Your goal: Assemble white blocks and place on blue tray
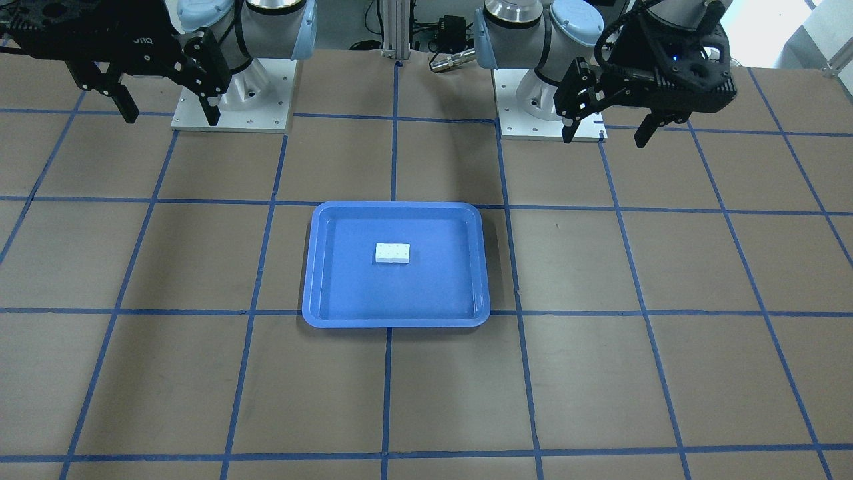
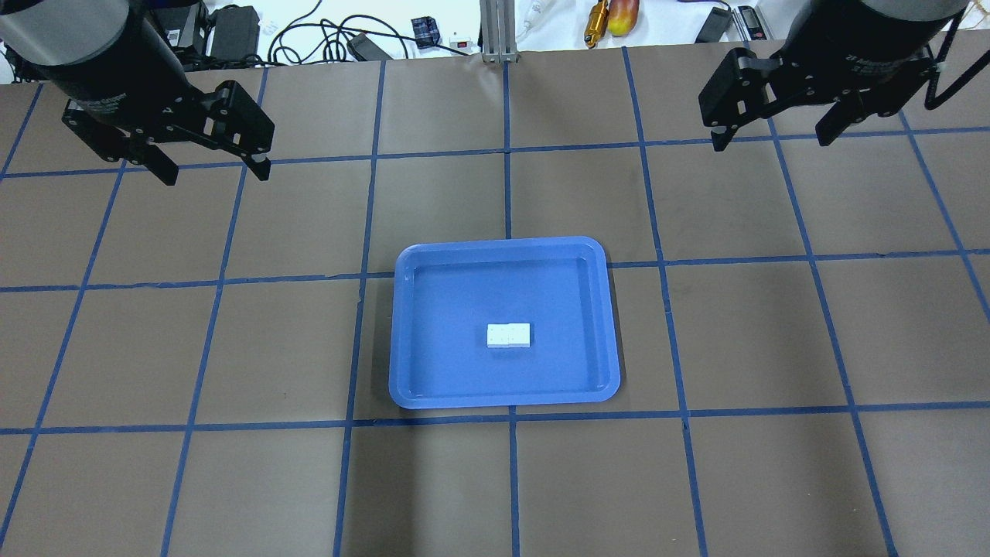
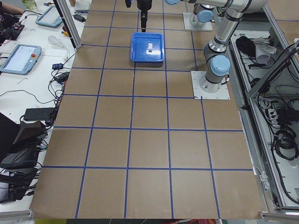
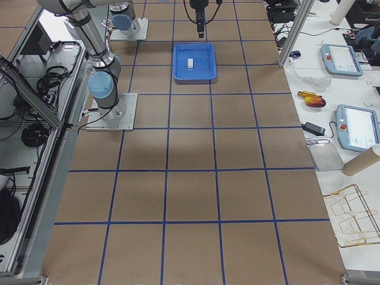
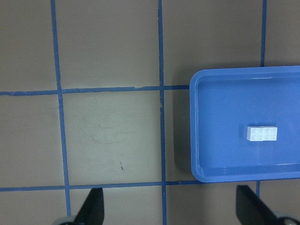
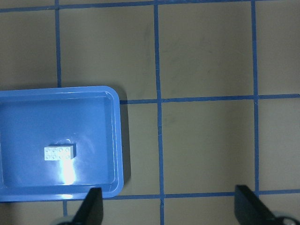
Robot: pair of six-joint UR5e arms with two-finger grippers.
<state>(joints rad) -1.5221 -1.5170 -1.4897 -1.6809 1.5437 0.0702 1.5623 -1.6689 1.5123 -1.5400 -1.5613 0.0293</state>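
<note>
The white blocks (image 1: 392, 253) are joined into one small 2x4 rectangle. It lies flat, studs up, near the middle of the blue tray (image 1: 400, 297). It also shows in the overhead view (image 2: 509, 335) on the tray (image 2: 464, 294), in the left wrist view (image 5: 262, 133) and in the right wrist view (image 6: 59, 153). My left gripper (image 2: 216, 174) is open and empty, held high over the table's left side, far from the tray. My right gripper (image 2: 773, 141) is open and empty, held high over the right side.
The brown table top carries a grid of blue tape lines. The two arm bases (image 1: 233, 100) (image 1: 546, 100) stand on white plates at the robot's edge. Cables, chargers and tools (image 2: 356, 39) lie beyond the far edge.
</note>
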